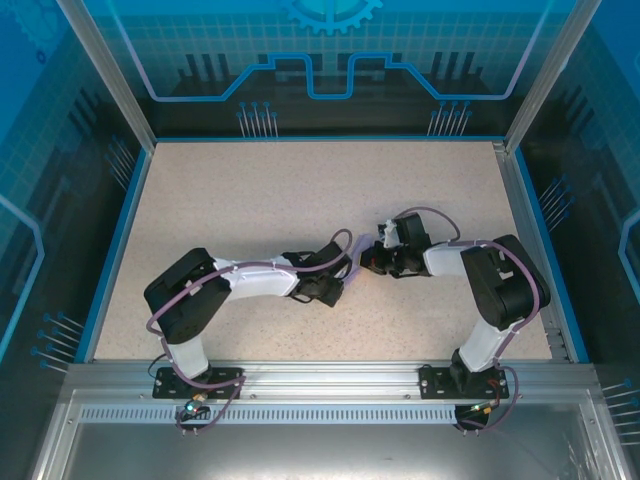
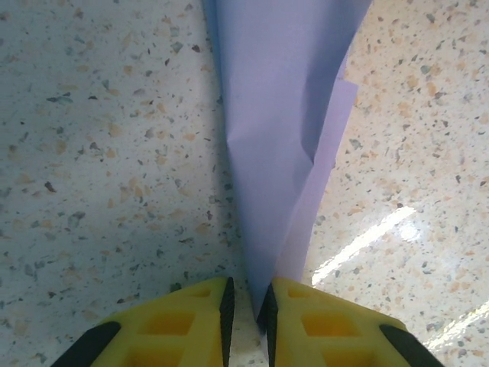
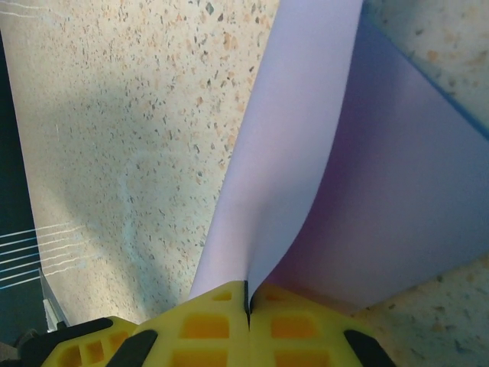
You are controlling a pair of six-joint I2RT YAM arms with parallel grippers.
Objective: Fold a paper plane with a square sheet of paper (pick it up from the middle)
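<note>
— First entry?
— Paper point(image 3: 306, 153): one lavender sheet, held up off the table point(image 1: 250, 190) near its middle, between the two arms. It is bent into a fold, with one flap standing tall and a darker one spreading out beside it.
— Who has it?
— Right gripper point(image 3: 247, 306): yellow fingers pressed together, with the paper's edge pinched in the seam.
— And the other?
— Left gripper point(image 2: 248, 306): fingers point(image 2: 191, 321) drawn close, with a narrow slit between them. The paper's tapering end runs down into that slit, against one pad. I can't tell whether it is truly clamped.
— Anything enclosing all this?
— Blue rim point(image 1: 117, 250) around the speckled tabletop. Inside it are both arms and the sheet.
</note>
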